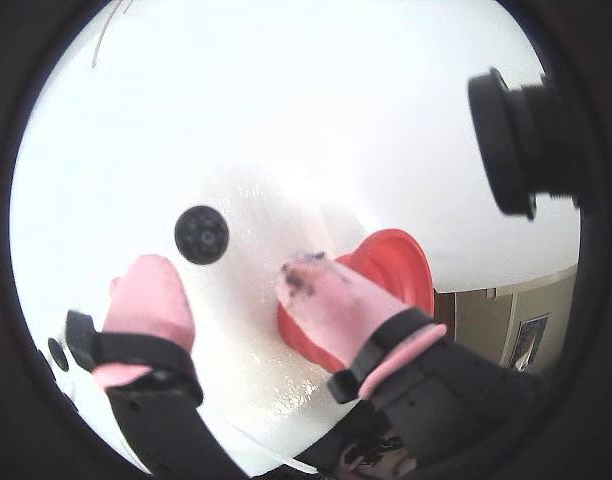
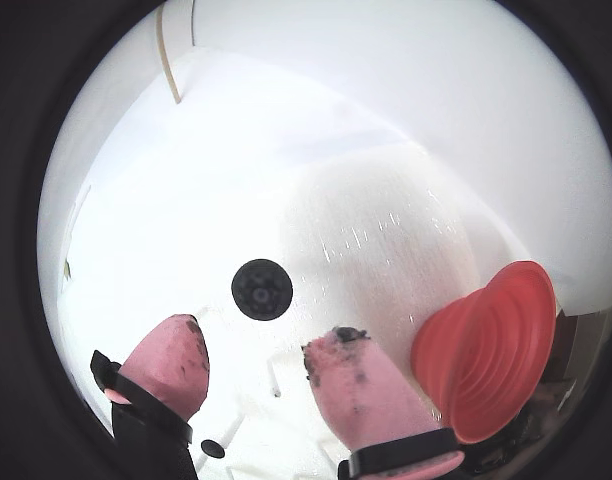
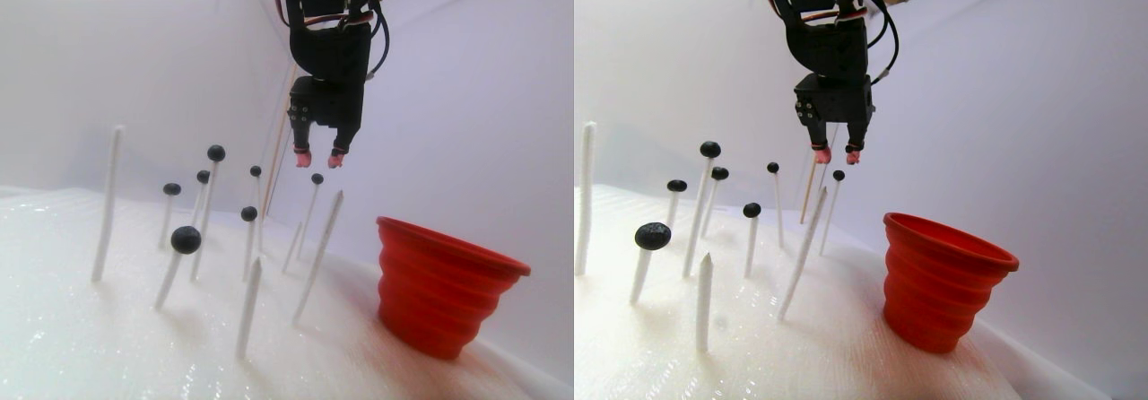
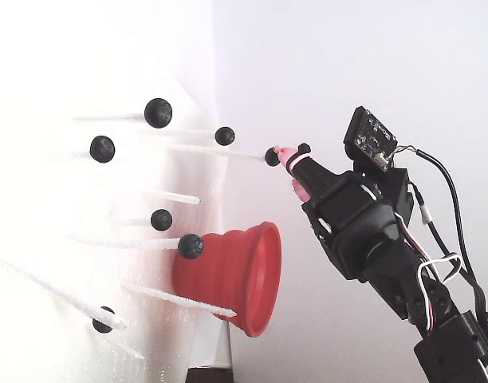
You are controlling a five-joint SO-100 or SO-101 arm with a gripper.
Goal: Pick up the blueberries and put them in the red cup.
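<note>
Our gripper [image 3: 318,160] hangs open and empty over a stick-mounted blueberry [image 2: 262,289] — the blueberries sit unpicked, the red cup's [image 3: 444,279] inside only partly seen.

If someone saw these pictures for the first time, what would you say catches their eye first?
Probably the red cup, standing at the right of the white surface in the stereo pair view. Next, the blueberries perched on thin white sticks to its left. Above them hangs the gripper, its pink fingertips open around one berry in both wrist views.
</note>
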